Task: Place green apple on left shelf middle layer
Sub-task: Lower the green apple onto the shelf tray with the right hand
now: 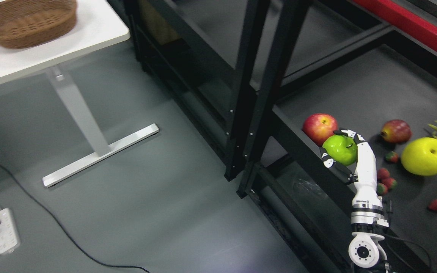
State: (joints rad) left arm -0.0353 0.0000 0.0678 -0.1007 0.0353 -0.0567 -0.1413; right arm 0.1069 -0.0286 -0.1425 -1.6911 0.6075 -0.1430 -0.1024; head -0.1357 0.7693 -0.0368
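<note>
Right hand [349, 151]: fingers [351, 133] curled round the green apple [340, 149], gripping it.
Green apple: just in front of the red apple [319, 128], touching it (above the shelf's [359, 94] front edge).

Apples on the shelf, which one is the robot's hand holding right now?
The green apple: the right hand is wrapped around it. The red apple beside it and the big yellow apple lie free on the shelf.

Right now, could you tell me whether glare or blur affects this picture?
Head view: the wicker basket looks soft and blurred; a pale sheen of glare lies on the floor; the green apple in the right hand shows sharp bright highlights.
</note>
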